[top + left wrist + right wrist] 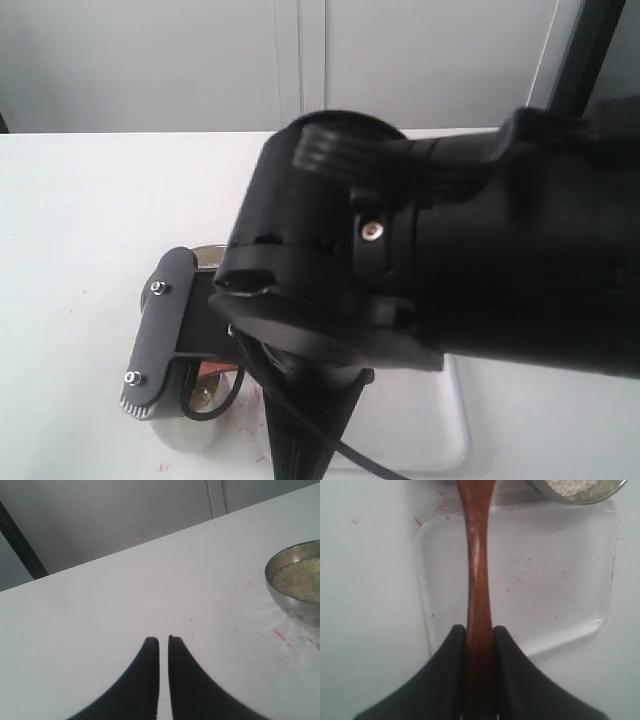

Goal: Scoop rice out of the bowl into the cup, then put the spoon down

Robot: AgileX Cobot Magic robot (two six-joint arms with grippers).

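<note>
Right wrist view carries what the others hide: the right gripper [480,630] is clamped on the handle of the spoon [477,555], which runs out over a clear tray [560,580]. Past the tray's far edge a steel rim [590,499] holds white grains; I cannot tell whether it belongs to the bowl or the cup.

Left wrist view alone shows the bowl [290,605] plainly. It sits on the white table [125,590], cut by the frame edge, with rice [302,577] inside and red smears just beside it. The left gripper [163,640] has its fingers drawn together to a thin slit, empty, with bare table all around and the bowl well off to one side.

Exterior view is mostly blocked by a black arm [450,260]. A corner of the tray [440,430], part of a steel container and open table [80,230] show around it.
</note>
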